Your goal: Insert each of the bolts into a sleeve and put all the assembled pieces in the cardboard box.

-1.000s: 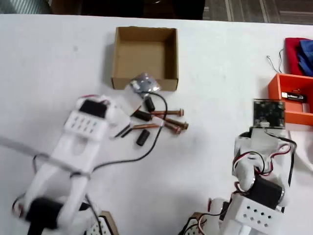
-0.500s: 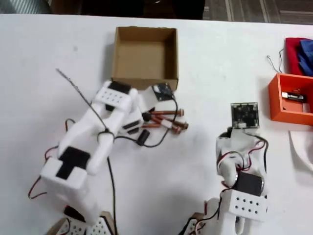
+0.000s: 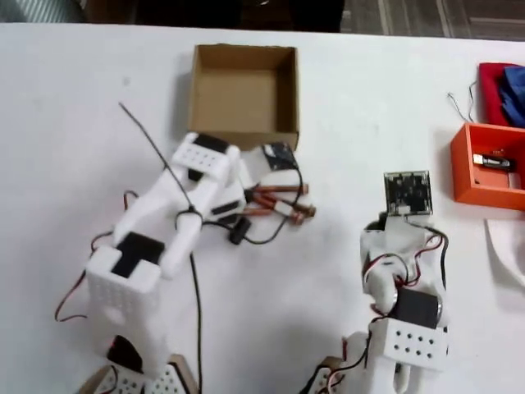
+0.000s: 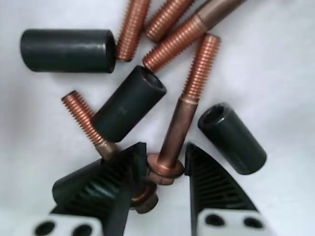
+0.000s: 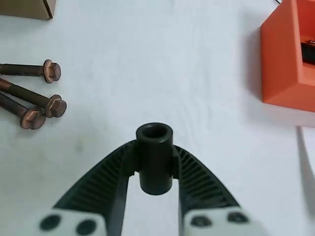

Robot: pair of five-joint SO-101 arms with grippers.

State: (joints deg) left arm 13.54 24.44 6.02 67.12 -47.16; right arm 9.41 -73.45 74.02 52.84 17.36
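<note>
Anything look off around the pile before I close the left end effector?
Nothing is damaged or spilled, but the pile is jumbled: a sleeve overlaps a slanted bolt, whose head end runs under a finger of the open left end effector, right beside the middle bolt between its fingers. Closing may catch both.

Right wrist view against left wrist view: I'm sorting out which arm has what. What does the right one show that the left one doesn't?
Right wrist view, not the left: the right gripper shut on an upright black sleeve, an orange box, and a corner of the cardboard box. Left wrist view, not the right: the left gripper open astride the head of one bolt, with loose sleeves lying among threaded bolt ends. Both: copper bolts on the white table.
</note>
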